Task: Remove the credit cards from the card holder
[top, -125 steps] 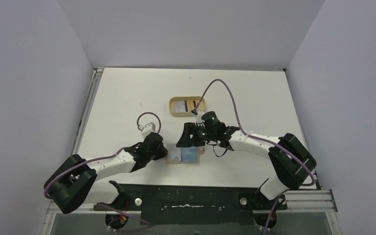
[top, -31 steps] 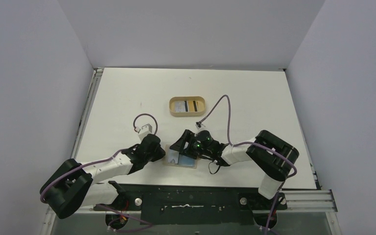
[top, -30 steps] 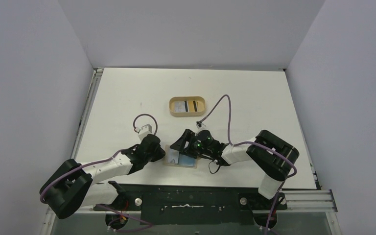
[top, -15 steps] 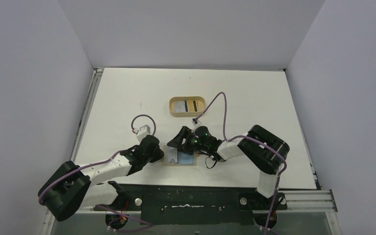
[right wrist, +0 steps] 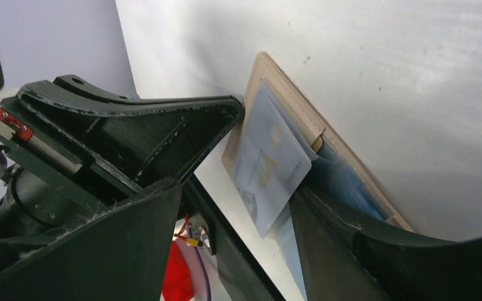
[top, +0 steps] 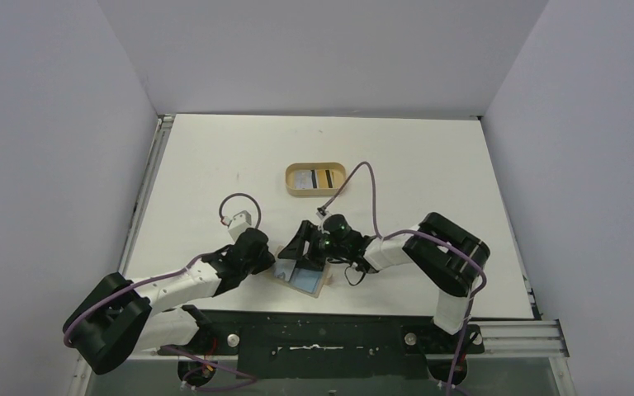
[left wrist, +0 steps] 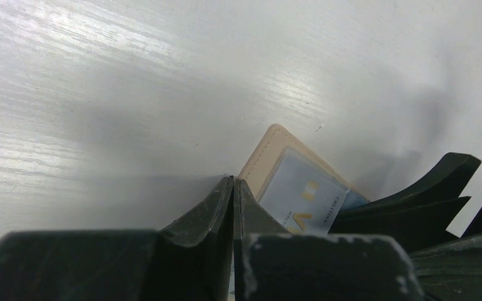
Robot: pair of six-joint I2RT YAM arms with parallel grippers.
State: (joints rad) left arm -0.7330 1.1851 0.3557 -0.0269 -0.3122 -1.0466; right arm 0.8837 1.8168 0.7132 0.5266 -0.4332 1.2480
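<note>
White-and-black left arm (top: 177, 285) stretched low toward centre, left black two-finger gripper (left wrist: 233, 185) pressed fully together, tips angled down, white-and-black right arm (top: 390, 251) folded sharply at the elbow, right black two-finger gripper (right wrist: 238, 191) spread apart, facing the left one

Tan card holder (left wrist: 268, 149), light blue card (left wrist: 301, 191), white table (top: 215, 161)

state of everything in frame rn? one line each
card holder, lying flat, a card in its pocket.
pale blue card, partly slid out of the holder, skewed.
left claw, shut, tip against the holder's edge.
right claw, open, a finger either side of the card.
oval tray, at the back, flat cards lying in it.
</note>
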